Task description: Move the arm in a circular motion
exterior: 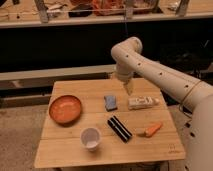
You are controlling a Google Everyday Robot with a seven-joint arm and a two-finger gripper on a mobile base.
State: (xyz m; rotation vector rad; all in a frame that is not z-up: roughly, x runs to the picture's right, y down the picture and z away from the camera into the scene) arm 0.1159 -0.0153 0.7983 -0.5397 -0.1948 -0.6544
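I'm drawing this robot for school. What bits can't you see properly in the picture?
- Arm: its lower part runs off the right edge of the camera view; its pincer hangs over the table's far side.
- Shelf clutter: cut off by the top edge.
- White packet: its writing is too small to read.

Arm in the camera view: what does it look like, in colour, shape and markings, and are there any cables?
The arm is cream-white, built of thick rounded tubular segments with a bulbous joint at the bend. Small dark dots run along the segments. No loose cables or sleeves show. It narrows to the gripper, a small tapered tip over the far side of the wooden table.
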